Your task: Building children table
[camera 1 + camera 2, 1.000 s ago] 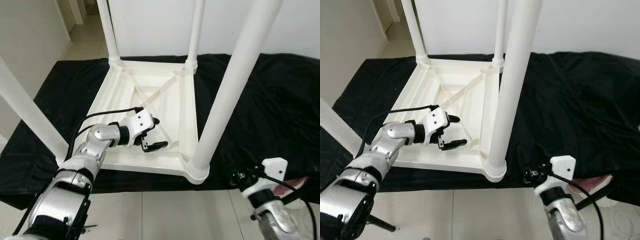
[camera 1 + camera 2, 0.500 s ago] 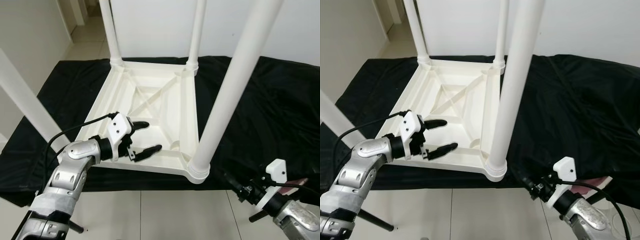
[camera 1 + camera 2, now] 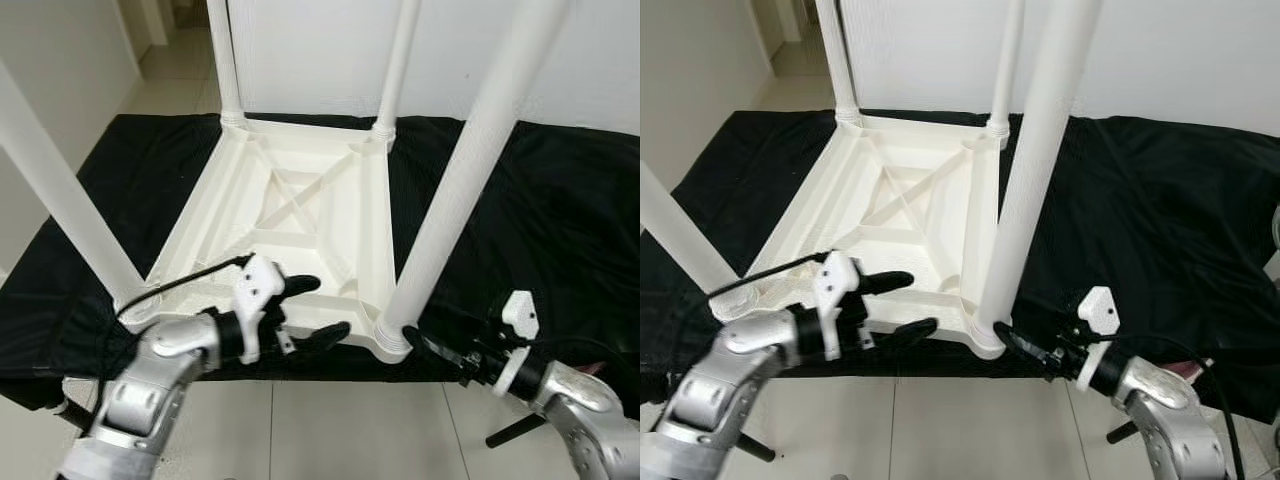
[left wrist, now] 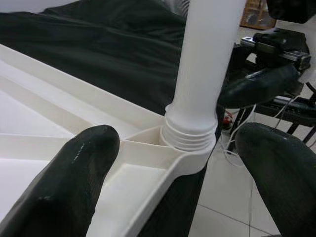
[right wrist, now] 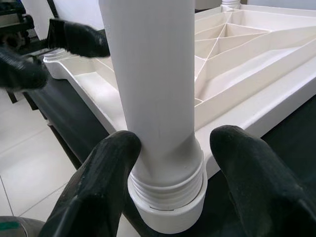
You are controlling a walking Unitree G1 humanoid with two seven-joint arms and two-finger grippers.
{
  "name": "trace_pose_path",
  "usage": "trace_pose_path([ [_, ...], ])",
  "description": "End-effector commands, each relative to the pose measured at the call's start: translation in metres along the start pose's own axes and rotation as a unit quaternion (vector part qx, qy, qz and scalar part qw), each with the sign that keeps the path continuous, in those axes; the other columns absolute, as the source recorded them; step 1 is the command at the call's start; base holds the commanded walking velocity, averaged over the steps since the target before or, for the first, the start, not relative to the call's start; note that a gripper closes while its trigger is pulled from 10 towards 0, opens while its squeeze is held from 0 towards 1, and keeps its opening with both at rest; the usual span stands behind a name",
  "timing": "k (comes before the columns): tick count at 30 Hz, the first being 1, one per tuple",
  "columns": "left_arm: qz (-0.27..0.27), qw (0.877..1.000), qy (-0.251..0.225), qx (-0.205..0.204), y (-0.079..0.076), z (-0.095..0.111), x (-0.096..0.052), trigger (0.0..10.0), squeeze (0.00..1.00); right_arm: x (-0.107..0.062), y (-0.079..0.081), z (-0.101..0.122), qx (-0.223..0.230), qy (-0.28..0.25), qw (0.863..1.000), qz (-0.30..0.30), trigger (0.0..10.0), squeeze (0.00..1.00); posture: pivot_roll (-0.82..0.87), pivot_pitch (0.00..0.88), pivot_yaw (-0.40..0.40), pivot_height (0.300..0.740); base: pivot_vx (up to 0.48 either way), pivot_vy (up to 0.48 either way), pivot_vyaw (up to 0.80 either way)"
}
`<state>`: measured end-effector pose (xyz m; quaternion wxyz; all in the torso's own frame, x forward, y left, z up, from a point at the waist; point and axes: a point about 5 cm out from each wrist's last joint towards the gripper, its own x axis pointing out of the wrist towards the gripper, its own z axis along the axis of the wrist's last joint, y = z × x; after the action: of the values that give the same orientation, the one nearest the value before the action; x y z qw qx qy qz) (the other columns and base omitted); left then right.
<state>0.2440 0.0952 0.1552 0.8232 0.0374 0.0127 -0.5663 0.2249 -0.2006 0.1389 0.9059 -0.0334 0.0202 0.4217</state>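
Note:
A white children's table [image 3: 300, 200] lies upside down on a black cloth [image 3: 560, 200], with its four legs standing up. My left gripper [image 3: 322, 308] is open at the table's near edge, one finger over the rim and one below it. In the left wrist view its fingers [image 4: 74, 177] frame the threaded base of the near right leg [image 4: 207, 59]. My right gripper [image 3: 430, 348] is open at that same leg [image 3: 470, 170], low at its base. In the right wrist view one finger [image 5: 106, 182] lies against the leg [image 5: 153, 74] and the other stands apart.
The near left leg [image 3: 60, 190] rises beside my left arm. The far legs [image 3: 225, 60] stand by the white wall. The cloth-covered surface ends just before me, with tiled floor [image 3: 340, 420] below. A doorway opens at the far left.
My left gripper has drawn back from inside the table frame to its near edge. My right gripper has come forward to straddle the near right leg's base. The camera has shifted slightly.

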Motion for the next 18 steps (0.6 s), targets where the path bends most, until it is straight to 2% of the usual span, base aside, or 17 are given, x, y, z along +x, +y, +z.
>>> trace_pose_path([
  [1, 0.011, 1.0, 0.01, -0.004, -0.001, 0.0, -0.003, 10.0, 0.0, 0.004, 0.0, -0.001, -0.003, 0.001, 1.0, 0.001, 10.0, 0.0, -0.07, 0.0, -0.016, 0.74, 0.0, 0.0, 0.0],
  [8, 0.013, 1.0, 0.01, -0.017, -0.006, 0.002, -0.002, 10.0, 0.0, 0.014, 0.001, -0.004, -0.002, -0.003, 1.0, 0.014, 10.0, 0.0, -0.07, 0.0, -0.021, 0.74, 0.0, 0.0, 0.0],
  [10, 0.011, 1.0, 0.016, -0.022, -0.012, 0.002, -0.001, 10.0, 0.0, 0.025, 0.003, -0.006, 0.004, -0.008, 0.999, 0.03, 10.0, 0.0, -0.06, 0.0, -0.029, 0.74, 0.0, 0.0, 0.0],
  [12, 0.011, 1.0, 0.019, -0.023, -0.013, 0.003, -0.001, 10.0, 0.0, 0.028, 0.003, -0.007, 0.007, -0.009, 0.999, 0.035, 10.0, 0.0, -0.06, 0.0, -0.029, 0.74, 0.0, 0.0, 0.0],
  [13, 0.011, 1.0, 0.02, -0.021, -0.013, 0.003, -0.001, 10.0, 0.0, 0.031, 0.003, -0.008, 0.009, -0.007, 0.999, 0.042, 10.0, 1.0, -0.06, 0.0, -0.033, 0.74, 0.0, 0.0, 0.0],
  [18, 0.014, 1.0, 0.021, -0.018, -0.013, 0.004, 0.001, 10.0, 0.0, 0.036, 0.001, -0.008, 0.004, -0.011, 0.999, 0.045, 10.0, 1.0, -0.05, 0.0, -0.041, 0.74, 0.0, 0.0, 0.0],
])
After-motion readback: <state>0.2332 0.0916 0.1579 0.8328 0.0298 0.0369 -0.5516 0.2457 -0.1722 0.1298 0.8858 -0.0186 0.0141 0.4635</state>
